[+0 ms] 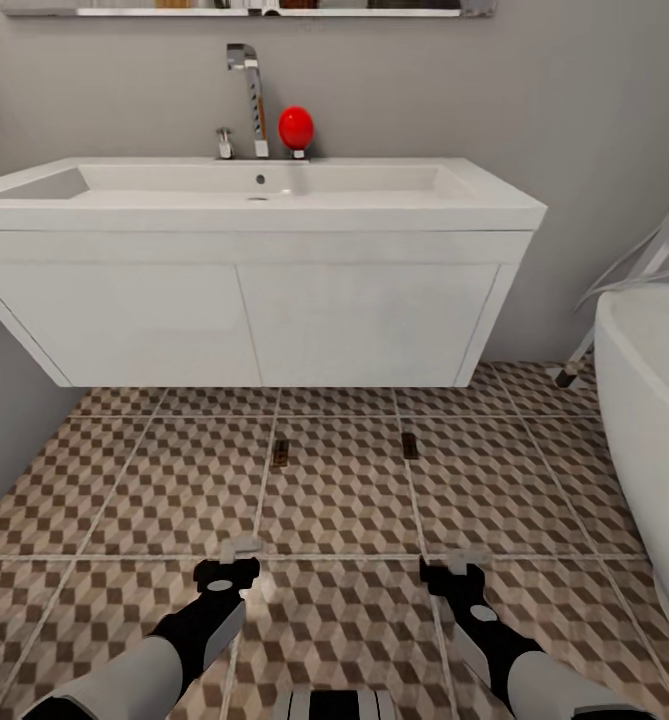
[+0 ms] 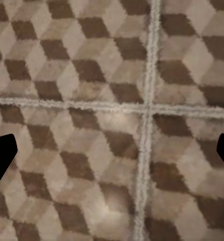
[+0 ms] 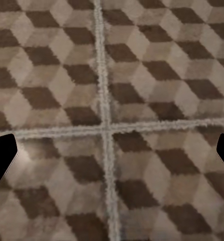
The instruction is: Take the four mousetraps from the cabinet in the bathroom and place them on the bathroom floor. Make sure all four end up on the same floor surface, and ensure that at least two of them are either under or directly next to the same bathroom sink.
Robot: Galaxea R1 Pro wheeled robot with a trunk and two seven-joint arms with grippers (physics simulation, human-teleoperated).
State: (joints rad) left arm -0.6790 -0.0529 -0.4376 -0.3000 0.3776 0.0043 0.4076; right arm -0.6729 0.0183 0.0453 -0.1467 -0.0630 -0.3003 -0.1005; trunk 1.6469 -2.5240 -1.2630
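Note:
Two small brown mousetraps lie on the cube-patterned bathroom floor (image 1: 174, 480) in front of the white bathroom sink (image 1: 259, 195), one mousetrap (image 1: 281, 452) to the left and the other mousetrap (image 1: 410, 446) to the right. Both rest near grout lines just ahead of the sink unit's front. My left gripper (image 1: 238, 562) and right gripper (image 1: 458, 568) hang low over the tiles nearer to me, well short of the traps. The left gripper (image 2: 112, 155) and the right gripper (image 3: 112, 150) are open, with bare tile between their dark fingertips. The cabinet is in view.
A white bathtub (image 1: 654, 400) fills the right edge, with a slanted chrome floor-standing pipe (image 1: 586, 345) behind it. A tall chrome tap (image 1: 246, 90) and a red round object (image 1: 296, 127) stand on the sink's back. A grey wall (image 1: 4, 420) closes the left.

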